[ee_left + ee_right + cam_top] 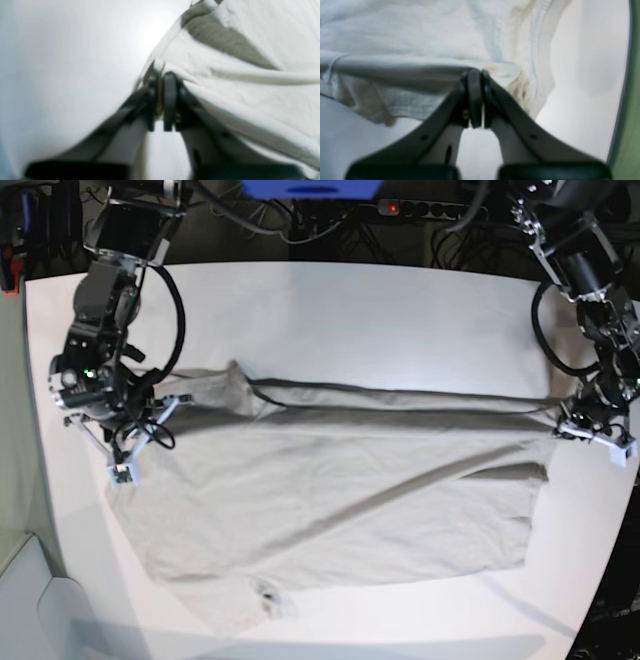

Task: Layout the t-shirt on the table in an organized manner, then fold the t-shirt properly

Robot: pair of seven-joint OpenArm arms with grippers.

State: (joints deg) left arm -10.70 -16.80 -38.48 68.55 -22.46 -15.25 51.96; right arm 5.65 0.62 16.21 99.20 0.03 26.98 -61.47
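One t-shirt (340, 500), light beige-grey cotton, spread wide across middle of the table (380, 310). Stretched taut along far edge into a straight raised ridge running side to side between the two arms; rest of fabric draped flat toward near edge w/ long diagonal creases. Darker seam edging visible along hem. Small label (268, 598) at near-left part of cloth, by a short tab of fabric sticking out. Cloth soft, lightly wrinkled, matte.

One table: smooth matte white top, rounded corners, much bigger than shirt, bare surface on all sides of it.

Two grippers, one per arm. Left gripper (161, 100) at shirt's corner on base view's right: dark pads nearly together w/ a thin fold of shirt edge pinched between them, a sliver of gap showing; fabric (237, 82) pulled up in a tented fold from pinch point, shadowed hollow beyond. Grasping t-shirt. Right gripper (475, 98) at opposite end, base view's left: pads clamped tight on a bunched seam corner, ribbed hem stitching (540, 50) trailing past fingertips, taut fold running away to left of wrist view. Also grasping t-shirt.

Both wrist views blurred close-up; fingers dark plastic, rounded tips, pale inner struts.

Beyond table: dark cables (300, 225) and a power strip (430, 208) along far edge, blue item (310, 188) at top centre. Green strip (632, 100) past table edge in right wrist view.
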